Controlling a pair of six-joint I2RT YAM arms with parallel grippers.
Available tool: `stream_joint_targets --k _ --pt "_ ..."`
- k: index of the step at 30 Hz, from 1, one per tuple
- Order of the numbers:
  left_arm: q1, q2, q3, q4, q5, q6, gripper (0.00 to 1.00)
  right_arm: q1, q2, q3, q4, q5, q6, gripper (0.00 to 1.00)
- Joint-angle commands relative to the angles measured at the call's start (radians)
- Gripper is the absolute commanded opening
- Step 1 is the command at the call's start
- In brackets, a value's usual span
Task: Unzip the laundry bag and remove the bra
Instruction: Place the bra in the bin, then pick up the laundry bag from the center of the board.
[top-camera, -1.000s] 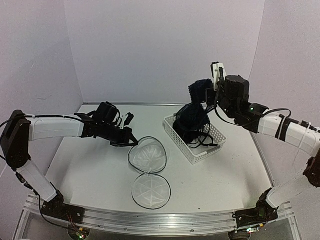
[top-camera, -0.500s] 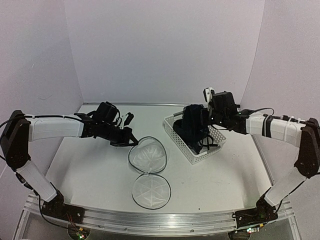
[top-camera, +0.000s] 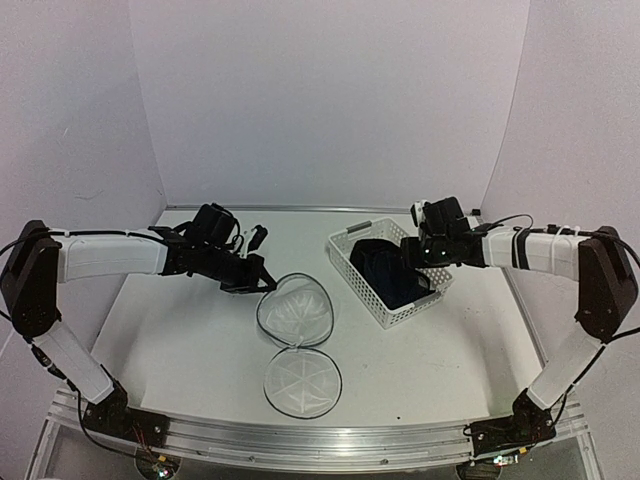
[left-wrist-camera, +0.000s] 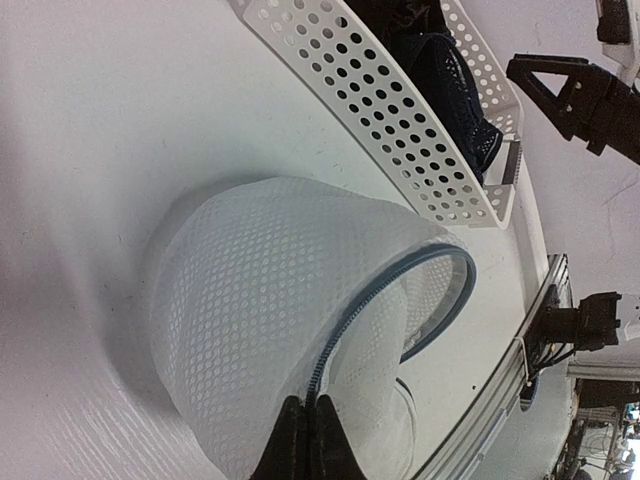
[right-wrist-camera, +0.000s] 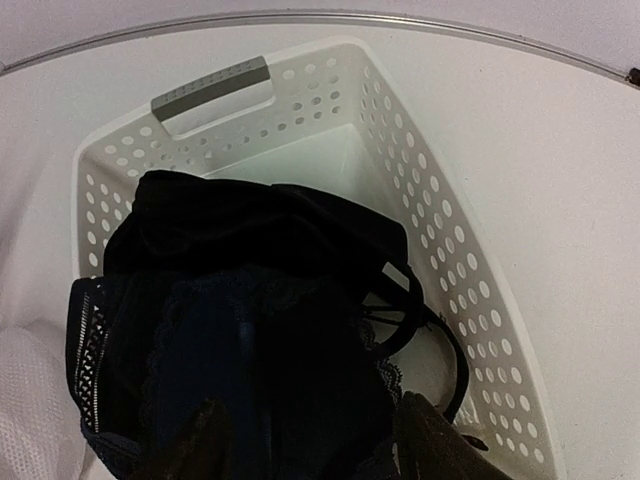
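The laundry bag (top-camera: 296, 309) lies unzipped on the table, a white mesh pouch (left-wrist-camera: 270, 300) with its round lid (top-camera: 302, 382) flopped toward the front edge. My left gripper (top-camera: 258, 282) is shut on the bag's dark zipper rim (left-wrist-camera: 308, 432). The bra (top-camera: 387, 272), dark with thin straps, rests inside the white basket (top-camera: 352, 268). In the right wrist view the bra (right-wrist-camera: 250, 320) fills the near half of the basket (right-wrist-camera: 440, 260). My right gripper (top-camera: 415, 256) hangs just above it, open (right-wrist-camera: 318, 448), its fingers (right-wrist-camera: 200, 440) spread either side of the fabric.
The basket's grey handle (right-wrist-camera: 212, 90) faces the back wall. The perforated basket wall (left-wrist-camera: 390, 110) stands close to the right of the bag. A metal rail (top-camera: 300, 440) runs along the table's near edge. White walls enclose the table on three sides.
My right arm came down from above the basket with the bra, set it into the basket and opened its jaws. The left arm and the bag have not moved.
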Motion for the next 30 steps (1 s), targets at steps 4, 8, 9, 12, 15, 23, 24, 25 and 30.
stream_joint_targets --k 4,8,9,12,15,23,24,25,30 --pt "-0.005 -0.035 0.014 0.007 -0.011 0.003 0.00 0.000 -0.141 0.015 0.032 -0.176 -0.039 0.55" --pt "-0.005 -0.027 0.008 0.008 -0.034 -0.005 0.00 0.017 -0.208 -0.054 0.098 -0.386 -0.033 0.53" --pt "-0.005 -0.023 0.008 0.007 -0.041 -0.009 0.00 0.027 -0.224 -0.074 0.111 -0.413 -0.028 0.53" --pt "-0.005 -0.013 0.007 0.007 -0.051 -0.018 0.00 0.061 -0.268 -0.136 0.147 -0.466 -0.006 0.52" --pt "-0.005 -0.009 0.014 0.007 -0.054 -0.023 0.00 0.102 -0.296 -0.193 0.190 -0.517 0.029 0.51" --pt "-0.005 -0.010 0.018 0.008 -0.067 -0.035 0.00 0.298 -0.237 -0.281 0.280 -0.534 0.146 0.50" --pt "-0.005 -0.011 0.016 0.007 -0.071 -0.037 0.00 0.318 -0.220 -0.289 0.296 -0.529 0.159 0.50" --pt "-0.005 -0.011 0.013 0.007 -0.075 -0.041 0.00 0.333 -0.203 -0.301 0.317 -0.528 0.175 0.50" --pt "-0.005 -0.024 -0.011 0.007 -0.095 -0.056 0.00 0.406 -0.102 -0.311 0.381 -0.492 0.219 0.49"
